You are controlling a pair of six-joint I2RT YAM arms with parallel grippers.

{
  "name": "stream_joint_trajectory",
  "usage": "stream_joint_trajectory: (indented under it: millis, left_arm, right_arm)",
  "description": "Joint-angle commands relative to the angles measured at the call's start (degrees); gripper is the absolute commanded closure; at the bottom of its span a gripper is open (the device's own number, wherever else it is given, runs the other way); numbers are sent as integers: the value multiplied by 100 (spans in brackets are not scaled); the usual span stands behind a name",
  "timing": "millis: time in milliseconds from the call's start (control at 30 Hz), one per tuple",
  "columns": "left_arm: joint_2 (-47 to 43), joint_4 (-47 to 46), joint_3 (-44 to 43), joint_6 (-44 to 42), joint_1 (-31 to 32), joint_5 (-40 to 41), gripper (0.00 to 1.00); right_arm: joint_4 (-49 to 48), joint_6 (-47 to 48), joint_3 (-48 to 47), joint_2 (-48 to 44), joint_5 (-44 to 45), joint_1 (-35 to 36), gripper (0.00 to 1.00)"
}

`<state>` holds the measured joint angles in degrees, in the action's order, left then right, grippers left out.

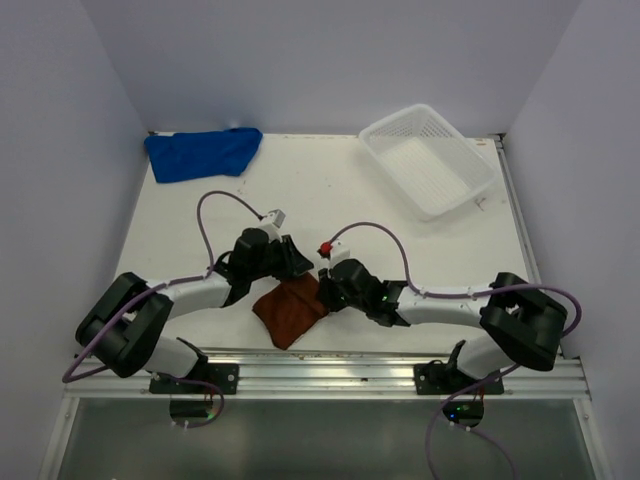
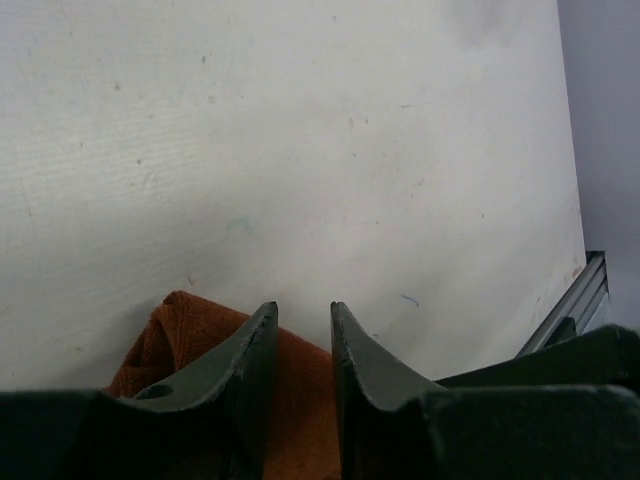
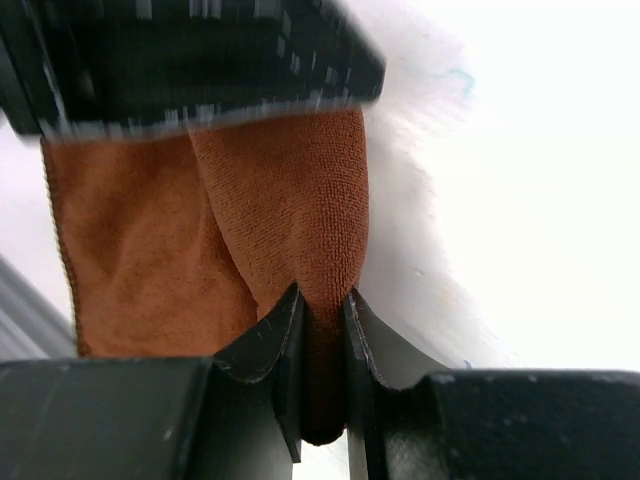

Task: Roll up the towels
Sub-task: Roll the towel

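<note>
The rust-brown towel (image 1: 290, 312) lies bunched on the white table near the front edge, between my two arms. My left gripper (image 1: 296, 264) sits at the towel's far left edge. In the left wrist view its jaws (image 2: 305, 312) stand narrowly apart with the brown cloth (image 2: 170, 330) filling the gap. My right gripper (image 1: 326, 286) is at the towel's right edge. In the right wrist view it (image 3: 322, 296) is shut on a raised fold of the towel (image 3: 290, 200). The royal blue towel (image 1: 203, 152) lies crumpled at the far left corner.
A white mesh basket (image 1: 428, 160) stands at the far right of the table. The metal rail (image 1: 400, 365) runs along the table's front edge just in front of the brown towel. White walls close in the left, right and back sides.
</note>
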<state>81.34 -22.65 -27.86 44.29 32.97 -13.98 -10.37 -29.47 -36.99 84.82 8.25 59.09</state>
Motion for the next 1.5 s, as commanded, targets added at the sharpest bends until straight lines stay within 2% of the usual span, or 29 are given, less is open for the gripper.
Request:
stream_joint_trajectory:
  millis: [0,233,500,767,1067,1333,1433,1467]
  left_arm:
    - [-250,200,-475,-96,-45,255,68]
    - [-250,200,-677,-17,-45,141,68]
    - [-286,200,-633,53,-1,88,68]
    - [-382,183,-563,141,51,71,68]
    - [-435,25,-151,281,245,18,69]
    - [-628,-90,508,361,271,88,69]
    - [-655,-108,675,335,271,158,69]
    - [-655,-108,711,326,271,185,69]
  right_arm:
    - [544,521,-176,-229,1520,330,97]
    - [975,943,-615,367,2962,998,97]
    - [1388,996,-1327,1124,4674,1948,97]
    - [1801,1268,-1890,1898,5695,2615,96]
    - [2355,1383,-2576,2671,6258,3064,93]
    - [2768,1365,-2945,2891,6364,3214,88]
    - [2856,1296,-2963,2883,6356,3223,80]
    - [2874,1243,-2945,2822,6329,3223,74]
